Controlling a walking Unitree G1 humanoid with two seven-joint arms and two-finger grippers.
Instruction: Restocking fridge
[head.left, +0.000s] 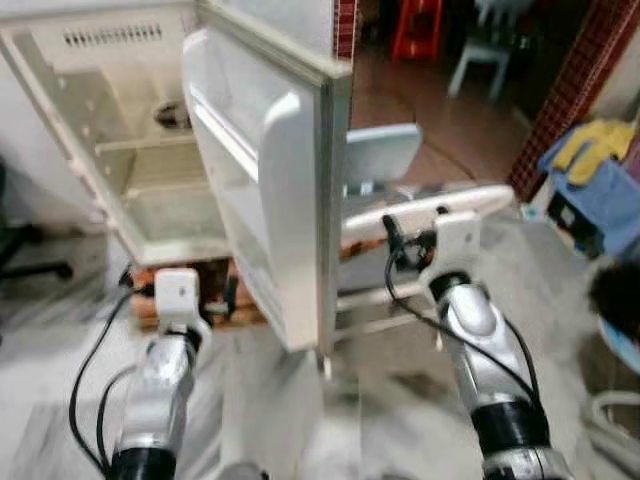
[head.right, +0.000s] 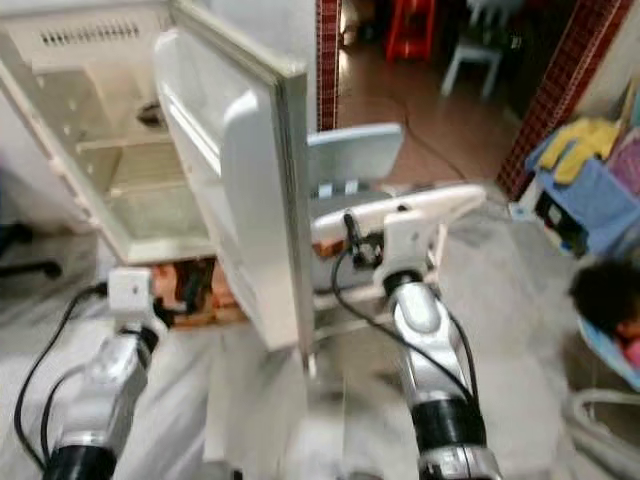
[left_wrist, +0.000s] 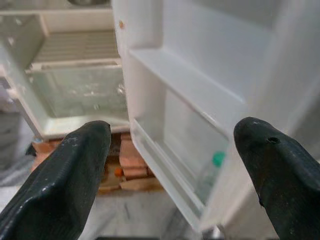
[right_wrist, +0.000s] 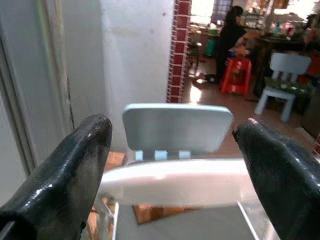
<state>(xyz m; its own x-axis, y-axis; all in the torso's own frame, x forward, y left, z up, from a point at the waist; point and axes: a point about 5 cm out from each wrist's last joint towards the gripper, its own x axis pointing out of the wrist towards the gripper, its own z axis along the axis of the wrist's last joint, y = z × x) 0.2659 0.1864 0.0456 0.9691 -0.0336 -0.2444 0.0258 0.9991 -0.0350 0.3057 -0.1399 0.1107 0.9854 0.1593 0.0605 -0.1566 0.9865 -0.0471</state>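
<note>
Left eye view: small white fridge (head.left: 130, 150) standing far left, raised on stacked bricks (head.left: 215, 300), door (head.left: 270, 180) swung wide toward the robot, edge-on at centre. Cabinet shelves looking bare, apart from a dark round shape deep at the back, too dim to name. Door racks mostly bare as well; in the left wrist view, a clear bottle with a green cap (left_wrist: 212, 167) sitting low in the bottom door rack. Left gripper (left_wrist: 170, 175) low and near, just short of the door's inner side, fingers spread wide, nothing held. Right gripper (right_wrist: 172, 160) to the right of the door edge, fingers likewise apart and empty, aimed at a pale blue chair (right_wrist: 177, 127) with a white curved bar (right_wrist: 175, 182) across the front. Far beyond, in the right wrist view, a person in dark clothes beside a red stool (right_wrist: 236, 75).

Handling, as a judgement: bottle likely light, smooth, perhaps slippery; best taken round the body below the cap. Door stiff yet free-swinging, likely to drift if nudged; edge the safest place to hold.
</note>
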